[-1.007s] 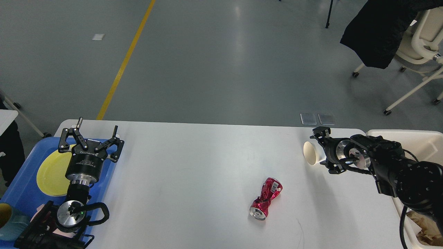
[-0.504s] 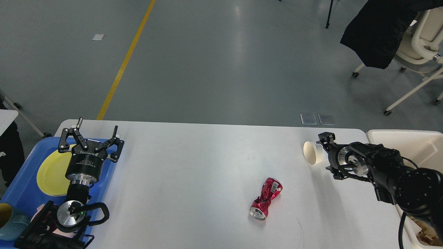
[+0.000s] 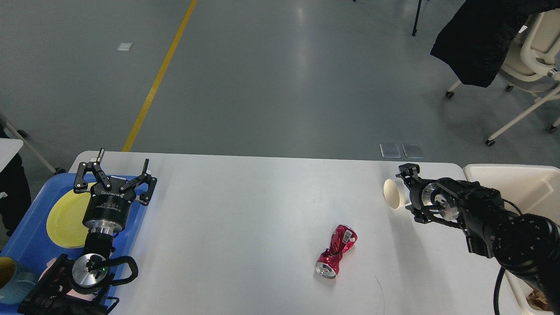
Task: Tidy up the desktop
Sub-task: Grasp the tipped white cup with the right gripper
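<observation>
The desktop [image 3: 245,218] is a wide white tabletop. A white paper cup [image 3: 392,194] lies on its side near the far right corner, mouth facing left. My right gripper [image 3: 410,194] is right at the cup's base end. It is dark and seen from behind, but its two open fingers can be told apart. A crushed red can [image 3: 336,257] lies on the desktop, nearer and to the left of the cup. My left gripper [image 3: 114,175] stands open and empty over the right edge of the blue tray [image 3: 26,245].
On the blue tray are a yellow plate [image 3: 65,218] and a teal cup [image 3: 11,280]. A cream bin [image 3: 525,179] stands off the desktop's right end. Beyond the far edge is grey floor with chairs [image 3: 533,57] at the top right.
My right gripper drew back to the right from the paper cup, then came in against its base again. The cup, the can and the left arm have stayed put.
</observation>
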`<move>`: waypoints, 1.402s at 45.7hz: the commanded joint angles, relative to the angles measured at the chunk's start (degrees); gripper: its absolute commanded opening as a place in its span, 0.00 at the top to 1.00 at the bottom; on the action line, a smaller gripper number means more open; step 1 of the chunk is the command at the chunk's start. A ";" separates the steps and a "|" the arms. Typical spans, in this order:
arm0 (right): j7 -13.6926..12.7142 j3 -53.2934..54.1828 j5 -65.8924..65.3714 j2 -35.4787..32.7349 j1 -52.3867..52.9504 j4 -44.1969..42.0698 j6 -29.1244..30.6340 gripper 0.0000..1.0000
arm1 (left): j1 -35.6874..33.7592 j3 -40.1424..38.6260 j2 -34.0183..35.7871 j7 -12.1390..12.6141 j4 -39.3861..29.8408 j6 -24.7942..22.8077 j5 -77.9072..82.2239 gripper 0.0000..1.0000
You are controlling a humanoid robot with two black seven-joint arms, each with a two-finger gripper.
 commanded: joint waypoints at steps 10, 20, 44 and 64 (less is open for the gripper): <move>0.00 0.20 -0.08 0.58 -0.83 -0.07 -0.82 0.06 | 0.00 0.00 0.00 0.00 0.00 0.00 -0.05 0.04; -0.09 0.20 -0.08 0.75 -0.83 -0.07 -2.14 0.06 | 0.00 0.00 0.00 0.00 0.00 0.00 -0.05 0.04; -0.35 0.29 -0.79 0.58 -0.83 0.55 -1.17 1.00 | 0.00 0.00 0.00 0.00 0.00 0.00 -0.05 0.04; -7.03 -0.15 -2.80 -7.85 7.77 8.88 6.30 1.00 | 0.00 0.00 0.00 0.00 0.00 0.00 -0.05 0.04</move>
